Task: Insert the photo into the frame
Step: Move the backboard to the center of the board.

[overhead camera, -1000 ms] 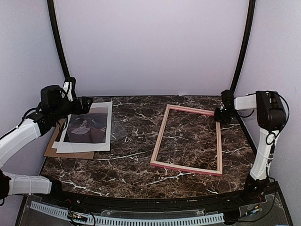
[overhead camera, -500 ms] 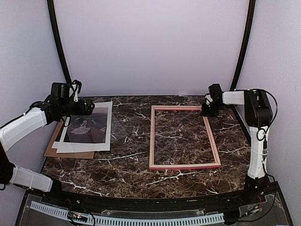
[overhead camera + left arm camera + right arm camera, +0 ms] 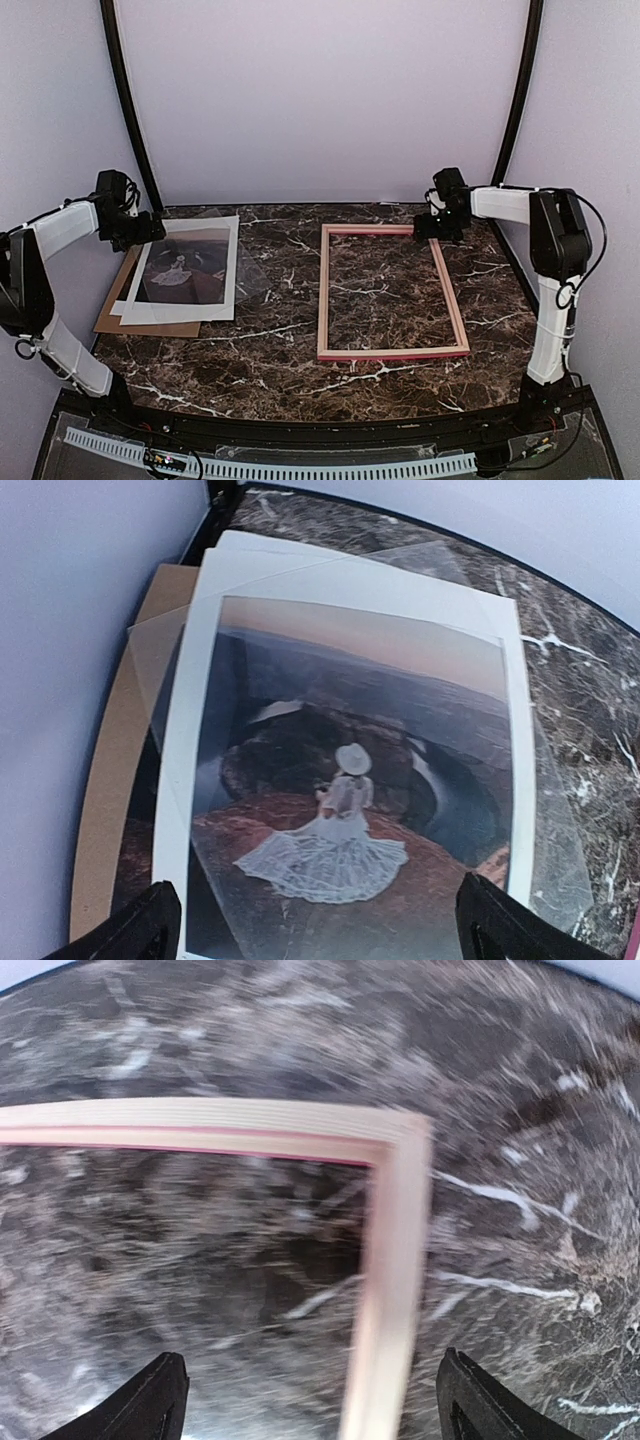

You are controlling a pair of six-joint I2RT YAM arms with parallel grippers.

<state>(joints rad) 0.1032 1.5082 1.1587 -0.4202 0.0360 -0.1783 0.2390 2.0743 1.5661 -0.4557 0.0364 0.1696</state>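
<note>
The photo (image 3: 185, 268) lies face up at the table's far left, a figure in a white dress on a dark scene. It fills the left wrist view as the photo (image 3: 350, 780) under a clear sheet (image 3: 470, 590). My left gripper (image 3: 143, 232) hovers open over its left edge; the left gripper (image 3: 320, 942) shows both black fingertips (image 3: 150, 930) wide apart with nothing held. The frame (image 3: 322, 300) lies flat, pale wood side up, right of centre. My right gripper (image 3: 425, 228) is open above its far right corner. One rail of the frame (image 3: 385, 1310) runs between the right gripper (image 3: 315, 1400) fingers untouched.
A brown cardboard board (image 3: 120, 318) sticks out beneath the photo at the left wall. The clear sheet (image 3: 255, 272) overhangs the photo's right side. The dark marble table (image 3: 270, 370) is bounded by purple walls and black corner posts (image 3: 125, 110).
My right gripper has swung the frame square to the table, then opened and let go of its corner. My left gripper has drawn back leftward to the photo's edge, still open.
</note>
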